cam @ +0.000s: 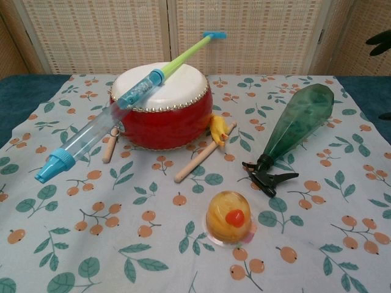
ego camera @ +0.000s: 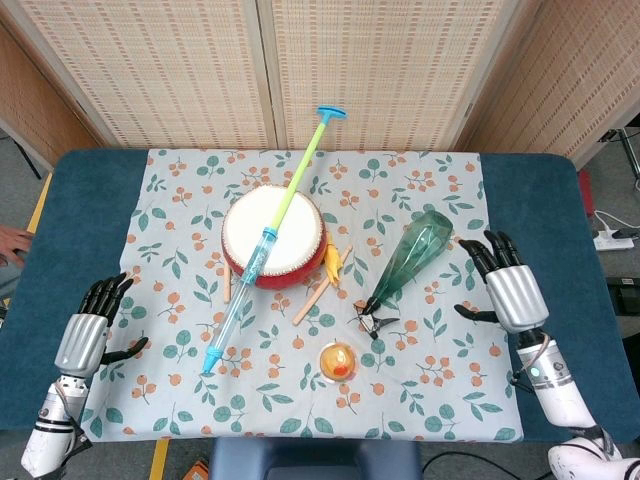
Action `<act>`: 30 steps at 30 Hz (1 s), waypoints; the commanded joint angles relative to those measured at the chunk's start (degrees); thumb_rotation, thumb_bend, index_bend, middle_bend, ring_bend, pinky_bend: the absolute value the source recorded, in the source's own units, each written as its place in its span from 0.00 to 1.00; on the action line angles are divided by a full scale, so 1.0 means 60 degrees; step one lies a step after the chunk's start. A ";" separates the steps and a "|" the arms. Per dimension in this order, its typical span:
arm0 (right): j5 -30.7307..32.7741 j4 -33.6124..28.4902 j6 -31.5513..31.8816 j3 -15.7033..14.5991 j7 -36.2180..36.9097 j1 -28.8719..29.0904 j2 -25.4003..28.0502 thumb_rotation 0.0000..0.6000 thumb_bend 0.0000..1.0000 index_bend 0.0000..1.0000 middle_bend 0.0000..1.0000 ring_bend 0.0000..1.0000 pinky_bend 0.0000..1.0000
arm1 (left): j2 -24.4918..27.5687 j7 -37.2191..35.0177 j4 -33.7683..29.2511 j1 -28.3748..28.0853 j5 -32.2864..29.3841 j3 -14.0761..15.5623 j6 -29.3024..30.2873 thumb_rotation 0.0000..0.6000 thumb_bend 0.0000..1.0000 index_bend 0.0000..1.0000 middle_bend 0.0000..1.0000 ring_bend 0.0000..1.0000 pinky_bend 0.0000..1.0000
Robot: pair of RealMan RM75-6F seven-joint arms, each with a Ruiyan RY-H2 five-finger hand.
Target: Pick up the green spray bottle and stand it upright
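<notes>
The green spray bottle [ego camera: 410,258] lies on its side on the floral cloth, its black trigger head [ego camera: 374,321] toward me and its base away to the right. The chest view shows the green spray bottle [cam: 298,124] right of centre, its trigger head [cam: 267,175] resting on the cloth. My right hand [ego camera: 505,290] hovers open just right of the bottle, fingers spread, holding nothing; only its dark fingertips [cam: 380,39] show at the chest view's right edge. My left hand [ego camera: 88,330] is open at the table's left front, far from the bottle.
A red drum [ego camera: 274,240] sits mid-cloth with a long blue and green water squirter [ego camera: 268,244] lying across it. Wooden drumsticks [ego camera: 316,292] and a small yellow toy [ego camera: 333,263] lie beside it. A jelly cup [ego camera: 339,361] stands in front of the trigger head.
</notes>
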 commanded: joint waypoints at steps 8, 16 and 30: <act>-0.1549 0.2404 -0.1415 -0.0680 -0.0712 0.1662 -0.0968 1.00 0.00 0.34 0.28 0.01 0.04 | -0.0026 -0.0047 0.0052 0.0013 -0.0057 -0.0051 0.0037 1.00 0.17 0.00 0.00 0.00 0.03; -0.2161 0.3773 -0.1736 -0.0910 -0.0562 0.2542 -0.1643 1.00 0.00 0.34 0.29 0.01 0.06 | -0.0086 -0.0104 0.0186 -0.0047 -0.0175 -0.0106 -0.0142 1.00 0.17 0.00 0.00 0.00 0.03; -0.2244 0.5035 -0.3257 -0.1136 -0.1378 0.3932 -0.2413 1.00 0.00 0.38 0.31 0.02 0.07 | -0.0232 -0.0197 0.0352 -0.0149 -0.0314 -0.0124 -0.0455 1.00 0.17 0.00 0.00 0.00 0.03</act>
